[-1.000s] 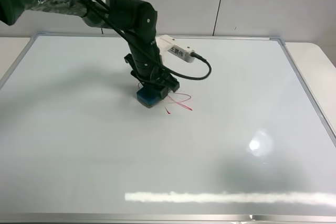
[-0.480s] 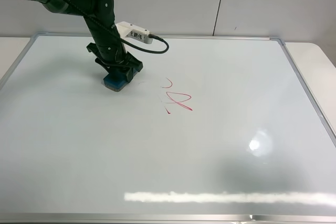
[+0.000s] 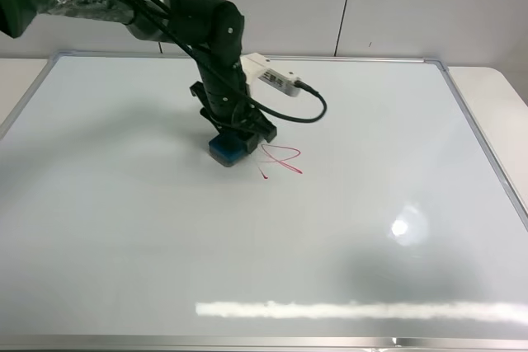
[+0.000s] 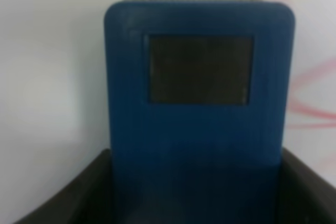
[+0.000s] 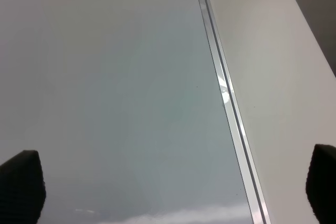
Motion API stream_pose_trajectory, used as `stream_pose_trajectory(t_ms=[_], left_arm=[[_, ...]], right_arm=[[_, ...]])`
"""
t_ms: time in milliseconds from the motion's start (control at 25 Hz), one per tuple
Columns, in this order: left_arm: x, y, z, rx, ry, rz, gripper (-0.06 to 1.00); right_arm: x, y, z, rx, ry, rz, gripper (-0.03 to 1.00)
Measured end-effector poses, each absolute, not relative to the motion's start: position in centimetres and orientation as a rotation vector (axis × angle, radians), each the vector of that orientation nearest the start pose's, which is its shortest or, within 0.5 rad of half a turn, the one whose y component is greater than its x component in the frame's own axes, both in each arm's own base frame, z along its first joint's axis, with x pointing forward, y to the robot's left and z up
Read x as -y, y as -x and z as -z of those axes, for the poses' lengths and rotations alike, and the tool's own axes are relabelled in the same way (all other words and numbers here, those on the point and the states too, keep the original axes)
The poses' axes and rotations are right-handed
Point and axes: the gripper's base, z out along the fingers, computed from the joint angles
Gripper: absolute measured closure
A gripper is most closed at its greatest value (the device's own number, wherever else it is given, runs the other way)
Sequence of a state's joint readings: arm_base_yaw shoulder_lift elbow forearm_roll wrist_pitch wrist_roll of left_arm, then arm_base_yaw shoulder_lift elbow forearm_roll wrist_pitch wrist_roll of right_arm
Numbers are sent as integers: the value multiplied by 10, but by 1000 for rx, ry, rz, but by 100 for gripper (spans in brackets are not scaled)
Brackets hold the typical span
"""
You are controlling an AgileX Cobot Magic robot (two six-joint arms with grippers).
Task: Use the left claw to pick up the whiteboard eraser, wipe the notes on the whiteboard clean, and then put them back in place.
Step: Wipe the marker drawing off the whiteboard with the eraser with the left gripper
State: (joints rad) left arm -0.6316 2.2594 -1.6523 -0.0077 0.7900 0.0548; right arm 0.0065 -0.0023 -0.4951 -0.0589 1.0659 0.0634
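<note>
We are gripping the blue rounded block eraser between black fingers; red marker lines are showing beside it on the glossy white board.

Bright overhead glare streaks the whiteboard — left wrist view blurred.

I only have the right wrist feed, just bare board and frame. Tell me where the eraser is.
Observer: The whiteboard eraser sits on the whiteboard, left of centre in the high view, gripped by the left claw.
Operator: Report the red notes.
Observer: The notes show as red loops just right of the eraser, unwiped.
Operator: Describe the grip.
Observer: In the left wrist view, black fingers flank the eraser's near end.
</note>
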Motion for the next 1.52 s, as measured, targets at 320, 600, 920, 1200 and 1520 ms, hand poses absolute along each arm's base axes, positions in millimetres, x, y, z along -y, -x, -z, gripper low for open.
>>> stream_pose_trajectory(t_ms=[320, 600, 920, 1200, 1520], left_arm=[[350, -302, -124, -2647, -1202, 238, 39], [362, -291, -122, -2601, -1246, 246, 39], [332, -331, -106, -2665, -1103, 226, 39], [279, -385, -107, -2634, -916, 161, 39], [205, -433, -108, -2657, -683, 102, 39]], right_arm=[[5, 5, -276, -2050, -61, 27, -2], [5, 5, -276, -2050, -61, 27, -2], [5, 5, -276, -2050, -61, 27, -2], [5, 5, -276, -2050, -61, 27, -2], [5, 5, -276, -2050, -61, 27, -2]])
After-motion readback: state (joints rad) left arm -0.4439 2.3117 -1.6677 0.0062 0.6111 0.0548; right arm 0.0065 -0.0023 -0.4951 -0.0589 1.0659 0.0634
